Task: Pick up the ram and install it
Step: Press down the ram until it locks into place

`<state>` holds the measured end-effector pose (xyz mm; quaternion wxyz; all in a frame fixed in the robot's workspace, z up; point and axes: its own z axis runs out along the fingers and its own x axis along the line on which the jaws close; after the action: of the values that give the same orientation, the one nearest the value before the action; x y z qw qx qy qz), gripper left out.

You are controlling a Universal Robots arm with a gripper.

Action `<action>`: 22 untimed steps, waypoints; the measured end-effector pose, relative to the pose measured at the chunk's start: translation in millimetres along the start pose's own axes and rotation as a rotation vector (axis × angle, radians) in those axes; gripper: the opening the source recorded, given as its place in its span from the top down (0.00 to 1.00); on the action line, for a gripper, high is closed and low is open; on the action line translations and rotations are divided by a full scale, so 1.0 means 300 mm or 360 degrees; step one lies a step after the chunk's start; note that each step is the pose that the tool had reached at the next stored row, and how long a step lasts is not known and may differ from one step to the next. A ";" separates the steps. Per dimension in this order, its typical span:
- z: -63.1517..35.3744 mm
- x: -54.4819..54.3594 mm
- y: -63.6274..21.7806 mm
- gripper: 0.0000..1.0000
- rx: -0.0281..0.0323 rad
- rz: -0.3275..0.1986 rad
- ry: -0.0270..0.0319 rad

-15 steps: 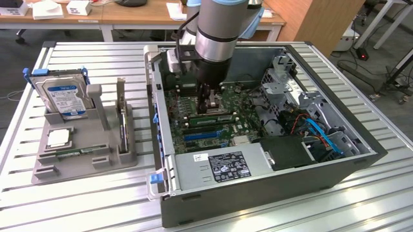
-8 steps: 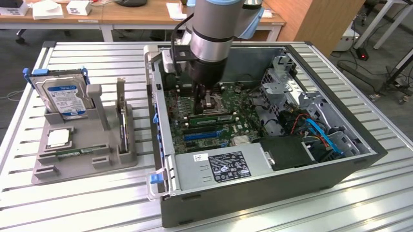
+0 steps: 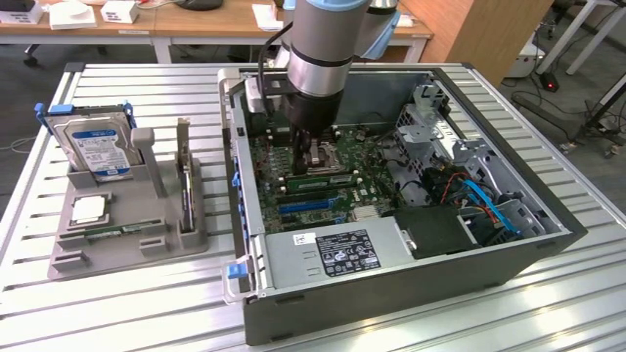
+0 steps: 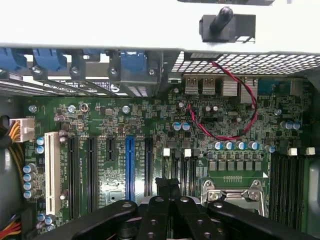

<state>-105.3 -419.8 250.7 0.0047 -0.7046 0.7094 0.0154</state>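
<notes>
While my tool [image 3: 313, 158] hangs low inside the open computer case [image 3: 391, 293], its 2 fingers [image 4: 150, 225] are pressed fully together, and I see nothing clamped between them. The case lies on its side on the slatted desk [image 3: 127, 308] with the panel off, so the motherboard [image 4: 115, 125] faces up and my arm can come straight down on it.

In the wrist view the fingertips sit over the narrow slots with white clips [image 4: 166, 152], between the CPU socket [image 4: 232, 192] and the blue expansion slot [image 4: 129, 167]. In the exterior view a long green stick, which I take for the ram [image 3: 319, 178], stands on its edge in a slot just beside the socket, near the tip of my tool. Whether the tool touches it I cannot tell. I judge that closed fingers suit pushing on a thin board better than holding it.

To the exterior view's left, a grey holder [image 3: 127, 249] keeps the hard drive [image 3: 96, 147] and a dark expansion card [image 3: 184, 176] upright, probably so that each can be gripped from above. A thin greenish strip [image 3: 110, 231] lies in its low groove; I cannot say what it is.
</notes>
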 end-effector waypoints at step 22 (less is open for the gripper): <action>0.031 -0.014 0.007 0.91 -0.00002 0.0000 0.00001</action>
<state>-107.5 -415.3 241.5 0.0046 -0.7046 0.7094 0.0154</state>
